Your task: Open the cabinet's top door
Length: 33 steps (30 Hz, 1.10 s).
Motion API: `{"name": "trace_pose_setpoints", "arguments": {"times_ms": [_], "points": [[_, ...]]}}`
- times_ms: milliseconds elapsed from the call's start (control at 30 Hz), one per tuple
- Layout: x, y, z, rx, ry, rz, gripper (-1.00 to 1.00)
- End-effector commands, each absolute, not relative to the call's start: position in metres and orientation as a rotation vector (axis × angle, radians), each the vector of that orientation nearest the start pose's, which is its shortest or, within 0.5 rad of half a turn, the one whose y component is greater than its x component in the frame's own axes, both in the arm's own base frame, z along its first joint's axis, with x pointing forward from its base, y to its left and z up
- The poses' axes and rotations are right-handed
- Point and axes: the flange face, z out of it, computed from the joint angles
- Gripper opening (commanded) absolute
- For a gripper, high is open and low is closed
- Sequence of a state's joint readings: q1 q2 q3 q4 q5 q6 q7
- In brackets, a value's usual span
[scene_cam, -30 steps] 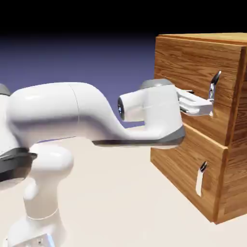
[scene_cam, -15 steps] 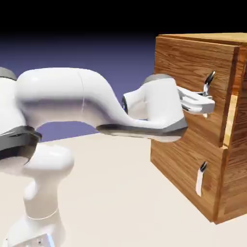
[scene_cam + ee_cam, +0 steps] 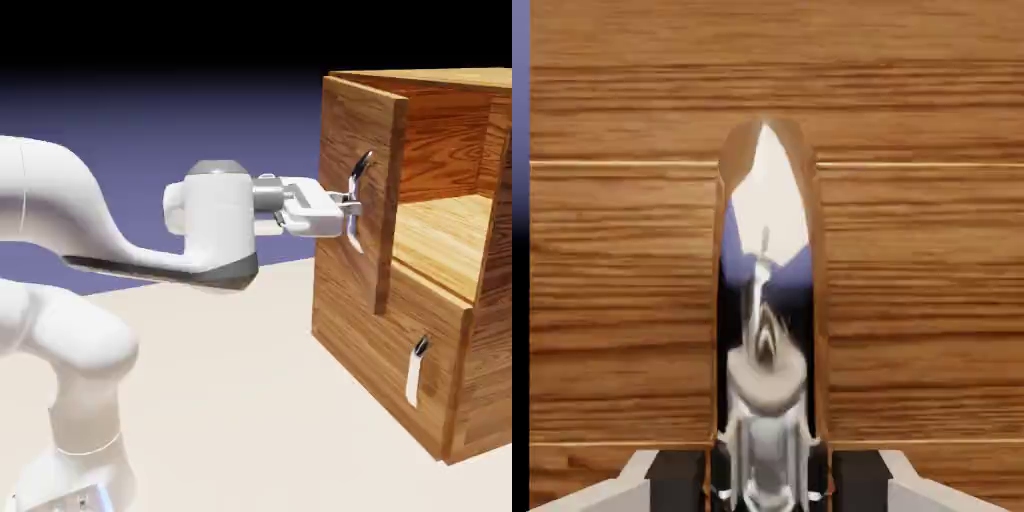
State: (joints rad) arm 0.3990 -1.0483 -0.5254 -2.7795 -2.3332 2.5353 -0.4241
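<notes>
The brown wood-grain cabinet (image 3: pixel 440 380) stands at the exterior view's right. Its top door (image 3: pixel 362 135) is swung outward toward the arm, baring the wooden shelf inside (image 3: pixel 445 235). My gripper (image 3: pixel 350 212) is shut on the top door's curved silver handle (image 3: pixel 358 170), reaching in from the left. In the hand view the shiny handle (image 3: pixel 767 300) runs up between the two grey fingertips (image 3: pixel 677 480), with the door's wood (image 3: pixel 622 300) filling the picture behind it.
The lower door (image 3: pixel 385 355) is closed, with its small silver-white handle (image 3: pixel 415 370). The white arm (image 3: pixel 90 220) arches from the lower left over the pale table (image 3: pixel 250 420).
The gripper closed on the handle and drew back to the left. The top door swung from closed to well open, uncovering the shelf inside.
</notes>
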Motion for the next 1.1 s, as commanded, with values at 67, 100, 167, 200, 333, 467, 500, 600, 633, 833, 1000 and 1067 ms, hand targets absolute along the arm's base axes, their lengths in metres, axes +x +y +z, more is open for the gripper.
{"name": "trace_pose_setpoints", "arguments": {"times_ms": [67, 100, 167, 200, 333, 467, 500, 600, 633, 833, 1000, 1067], "points": [[0.296, -0.026, 0.517, 0.89, 1.303, 0.292, -1.0], [0.29, -0.02, 0.517, 0.901, 1.295, 0.279, -1.0], [0.278, -0.01, 0.517, 0.921, 1.279, 0.253, -1.0], [0.273, -0.004, 0.517, 0.931, 1.271, 0.241, -1.0], [0.254, 0.016, 0.517, 0.968, 1.241, 0.193, -1.0], [0.237, 0.037, 0.517, 1.002, 1.212, 0.148, -1.0], [0.233, 0.043, 0.517, 1.011, 1.204, 0.137, -1.0], [0.221, 0.059, 0.517, 1.037, 1.181, 0.102, -1.0], [0.217, 0.065, 0.517, 1.045, 1.174, 0.091, -1.0], [0.195, 0.101, 0.517, 1.096, 1.125, 0.02, -1.0], [0.178, 0.138, 0.517, 1.144, 1.077, -0.047, -1.0], [0.171, 0.154, 0.517, 1.165, 1.055, -0.078, -1.0]]}}
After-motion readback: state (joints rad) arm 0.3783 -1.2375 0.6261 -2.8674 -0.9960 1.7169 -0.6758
